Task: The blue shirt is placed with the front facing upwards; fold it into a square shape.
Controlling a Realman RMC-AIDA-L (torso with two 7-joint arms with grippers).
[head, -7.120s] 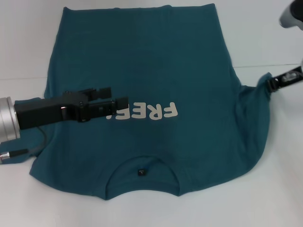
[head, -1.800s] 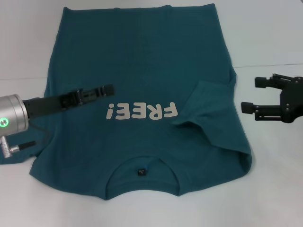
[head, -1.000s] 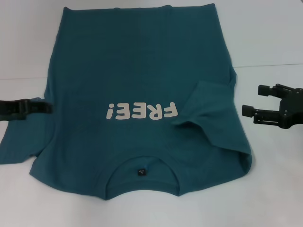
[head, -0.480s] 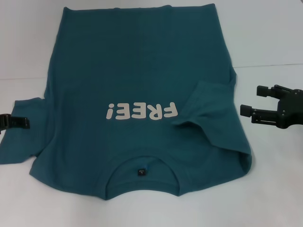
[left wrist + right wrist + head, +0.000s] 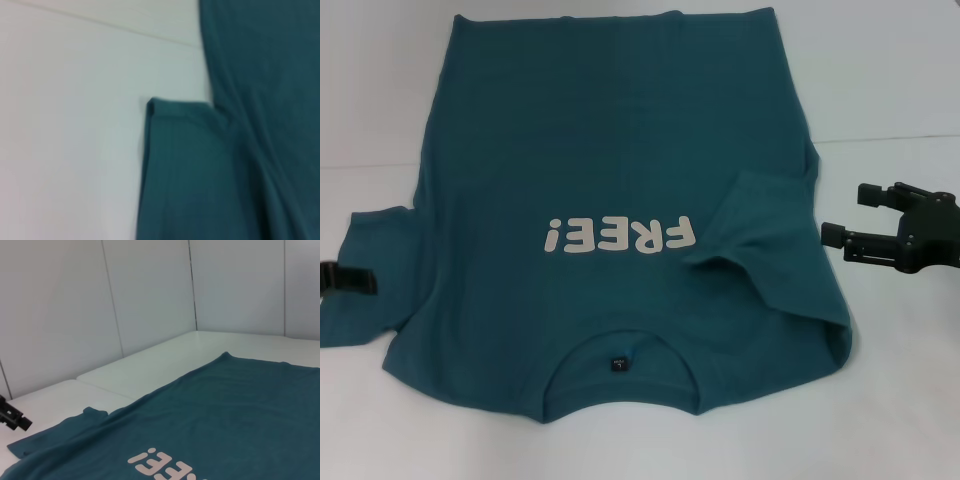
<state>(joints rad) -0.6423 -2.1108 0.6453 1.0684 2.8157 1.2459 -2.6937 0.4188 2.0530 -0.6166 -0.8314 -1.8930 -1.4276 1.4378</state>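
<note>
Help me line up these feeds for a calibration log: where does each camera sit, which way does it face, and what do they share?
Head view: high on the robot, looking down at the blue shirt; left claw and right claw show at its sides.
Left wrist view: above the shirt's left sleeve, facing down; no own fingers show.
Right wrist view: low at the right, facing across the shirt toward the wall; the left claw shows far off.
All share the shirt.

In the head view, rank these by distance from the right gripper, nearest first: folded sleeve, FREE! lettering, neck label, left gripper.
From the right gripper, open beside the shirt:
1. Folded sleeve, on the shirt's near side.
2. FREE! lettering, mid-chest.
3. Neck label, at the collar.
4. Left gripper, far edge.
</note>
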